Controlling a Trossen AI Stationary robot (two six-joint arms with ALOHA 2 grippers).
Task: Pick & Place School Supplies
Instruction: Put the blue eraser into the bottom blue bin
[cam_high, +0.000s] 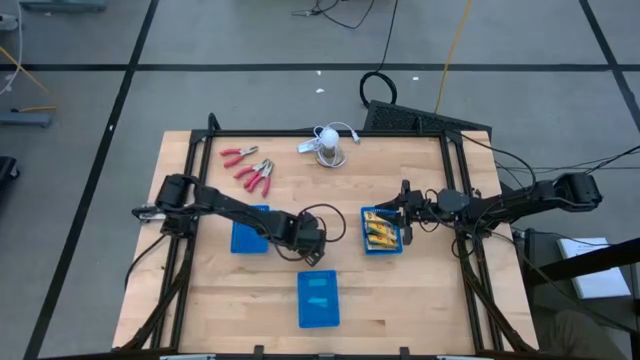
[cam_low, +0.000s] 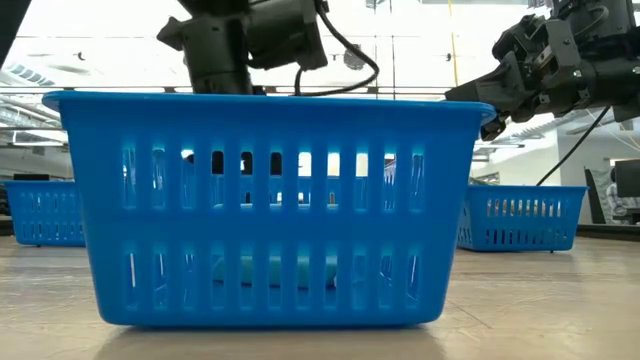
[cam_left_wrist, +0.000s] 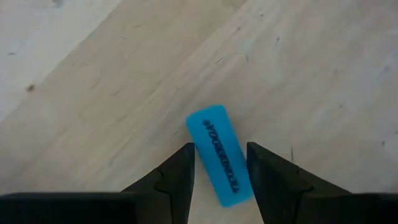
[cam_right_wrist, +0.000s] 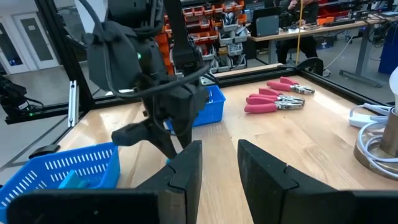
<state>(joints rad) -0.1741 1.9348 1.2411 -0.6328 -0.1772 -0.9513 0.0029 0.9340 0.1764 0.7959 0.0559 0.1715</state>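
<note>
Fingers, left gripper (cam_left_wrist: 219, 171): spread, one either side of the light-blue block (cam_left_wrist: 220, 155), not yet pinching it. The block lies flat on the bare worktop (cam_left_wrist: 112, 93), its near end between your fingertips and skewed to them.

Landmark for all places: the centre tray (cam_high: 318, 299), nearest the worktop's front edge.
- Left gripper (cam_high: 308, 232): just behind the centre tray, pointed down.
- Light-blue blocks already stowed: inside the centre tray.
- Left tray (cam_high: 250, 230): behind and left of the centre tray, partly under the left arm.
- Right tray (cam_high: 382, 231): behind and right of it, holding the yellow-orange boxes (cam_high: 380, 232).
- Right gripper (cam_high: 406, 213): at the right tray, fingers (cam_right_wrist: 186, 165) parted, nothing between them; waiting.
- Red-handled tools (cam_high: 250, 170): far behind the centre tray, loose, none yet sorted.

Step in hand, by your reading: the grasp on the loose block. Next move calls for closing squarely across its narrow width, lifting clear, then carrying it forward over the centre tray's rim before release.
</note>
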